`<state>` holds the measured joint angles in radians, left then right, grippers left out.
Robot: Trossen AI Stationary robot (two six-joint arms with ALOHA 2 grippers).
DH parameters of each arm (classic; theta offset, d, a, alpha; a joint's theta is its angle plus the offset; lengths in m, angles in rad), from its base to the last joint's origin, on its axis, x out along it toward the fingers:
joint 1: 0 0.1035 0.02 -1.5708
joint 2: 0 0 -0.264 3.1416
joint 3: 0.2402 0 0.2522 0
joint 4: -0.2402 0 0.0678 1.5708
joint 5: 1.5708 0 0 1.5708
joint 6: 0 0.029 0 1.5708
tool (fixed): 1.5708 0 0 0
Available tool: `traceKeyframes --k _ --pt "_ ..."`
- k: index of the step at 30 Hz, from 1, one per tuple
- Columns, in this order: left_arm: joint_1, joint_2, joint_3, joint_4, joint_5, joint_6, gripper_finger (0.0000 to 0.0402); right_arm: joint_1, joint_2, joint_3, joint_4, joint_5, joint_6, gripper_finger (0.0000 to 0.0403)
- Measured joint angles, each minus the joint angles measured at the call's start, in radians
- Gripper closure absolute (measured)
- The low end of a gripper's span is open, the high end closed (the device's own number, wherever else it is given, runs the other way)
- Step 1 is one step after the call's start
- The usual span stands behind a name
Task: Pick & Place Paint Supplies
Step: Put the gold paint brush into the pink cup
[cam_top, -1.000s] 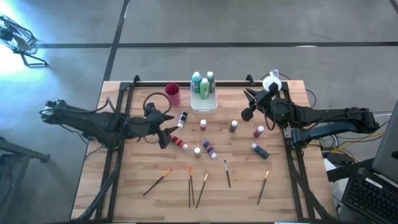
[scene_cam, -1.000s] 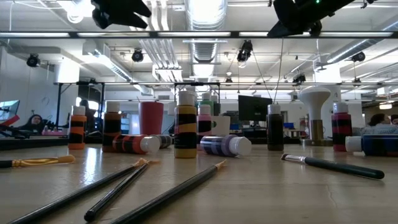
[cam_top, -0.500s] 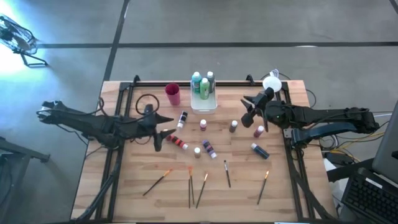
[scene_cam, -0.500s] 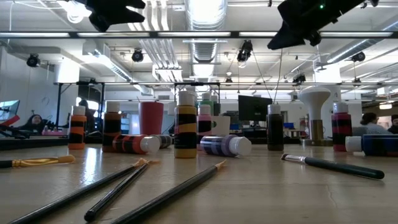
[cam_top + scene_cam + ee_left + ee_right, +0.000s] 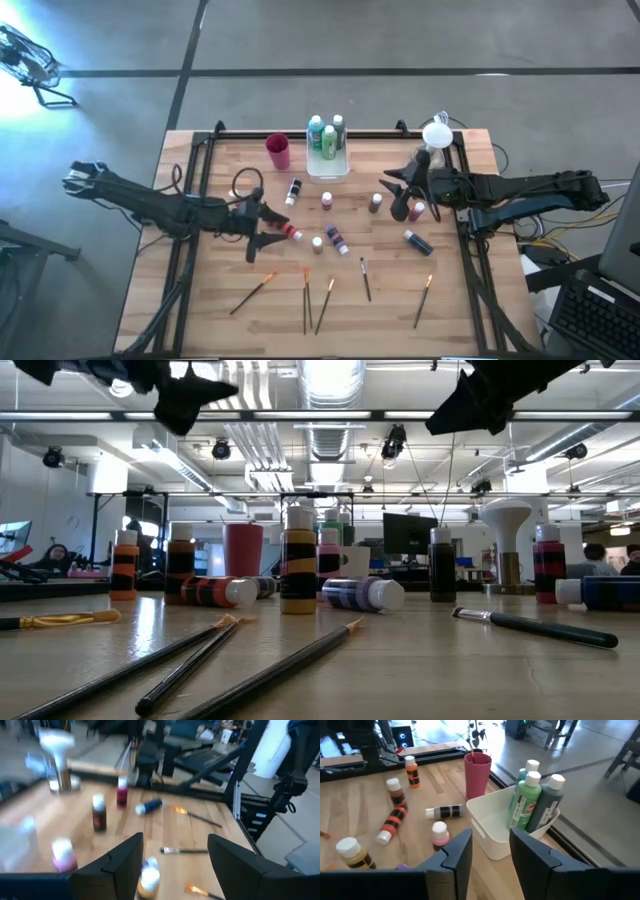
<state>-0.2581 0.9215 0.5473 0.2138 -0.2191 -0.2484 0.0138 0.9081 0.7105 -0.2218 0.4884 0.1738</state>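
1. Wooden table (image 5: 200, 300) is seen carrying the paint supplies: three bottles (image 5: 326, 136) are already stood in the white tray (image 5: 327, 172) at the middle of the far edge, beside the magenta cup (image 5: 277, 152).
2. Loose bottles are left scattered across the middle of the table, some upright and some on their sides, among them a red one (image 5: 288, 230) lying down, a purple one (image 5: 336, 239) lying down, and a dark blue one (image 5: 417, 241) lying toward the right edge.
3. Five brushes (image 5: 366, 279) are spread in a row along the near edge, none yet collected.
4. The step in hand is judged to be the approach to the next pick, with the sorting only partly done.
5. The left gripper (image 5: 262, 225) is held above the table toward the left edge, just beside the red bottle; its fingers (image 5: 122, 862) are spread wide and nothing is held between them.
6. The right gripper (image 5: 398, 190) is held above the table toward the right edge, near an upright brown bottle (image 5: 375, 203) and an upright dark red bottle (image 5: 416, 211); its fingers (image 5: 457, 851) are parted and empty.
7. Next, a descent over one chosen bottle is called for, with the jaws set either side of its body and closed before it is carried to the tray.
8. Care is likely needed so that neighbouring upright bottles are not knocked over.
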Motion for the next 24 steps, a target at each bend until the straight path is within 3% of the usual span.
traceKeyframes --k 3,8,15,24 --pt "0.002 0.029 -0.026 0.034 0.001 -0.034 0.0174 0.024 0.0 0.0 0.0 0.007 -0.001 0.0287" --pt "-0.002 0.072 -0.029 0.185 0.013 0.125 0.0174 0.081 0.0 0.0 -0.002 0.008 -0.002 0.0315" --pt "-0.059 0.075 0.007 0.163 0.053 0.278 0.0174 0.167 0.005 0.0 -0.087 0.048 0.013 0.0343" --pt "-0.104 0.068 0.007 0.121 -0.11 0.316 0.0174 0.171 0.004 0.0 -0.194 0.091 0.12 0.032"
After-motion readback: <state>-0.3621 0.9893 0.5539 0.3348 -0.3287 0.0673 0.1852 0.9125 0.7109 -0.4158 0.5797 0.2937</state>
